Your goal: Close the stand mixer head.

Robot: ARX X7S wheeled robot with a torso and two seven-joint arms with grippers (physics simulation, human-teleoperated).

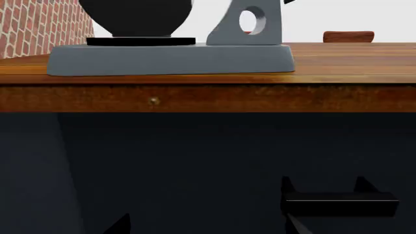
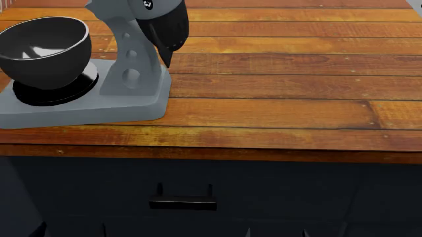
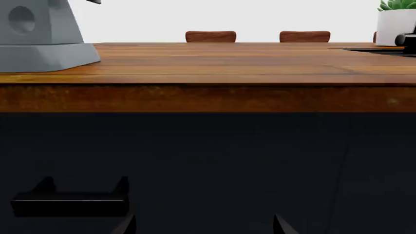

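A: How far along is the robot with closing the mixer?

B: By the look of it, nothing is done yet. In the head view the stand mixer head [image 2: 155,12] is tilting up and back over the column [image 2: 132,59], its black pointed end cap [image 2: 170,34] is hanging down behind the column, and the front end with any whisk is running out of the top of the frame. The mixing bowl [image 2: 45,47] is sitting open on the grey base [image 2: 86,111], at the near left part of the wooden counter [image 2: 277,94].

A: And the 2 grippers?

B: Only the fingertips of both are showing in the head view, at the bottom edge. Each wrist camera is looking straight at the counter's front edge and the dark cabinet below, with only dark tips poking in at the frame's edge, so B cannot tell whether the left gripper [image 1: 204,229] or the right gripper [image 3: 204,226] is released or clenched. Neither is touching the mixer.

A: So what is left?

B: Judging from this, everything: raising an arm above the counter, reaching the lifted head and pressing it down over the bowl.

A: Any writing to read?

B: Only 1 small white logo [image 2: 149,4] on the head, cropped and too small to make out. No other labels are showing on the potted plant [image 3: 396,22], the drawer handle [image 2: 183,202] or the chair backs [image 3: 211,36].
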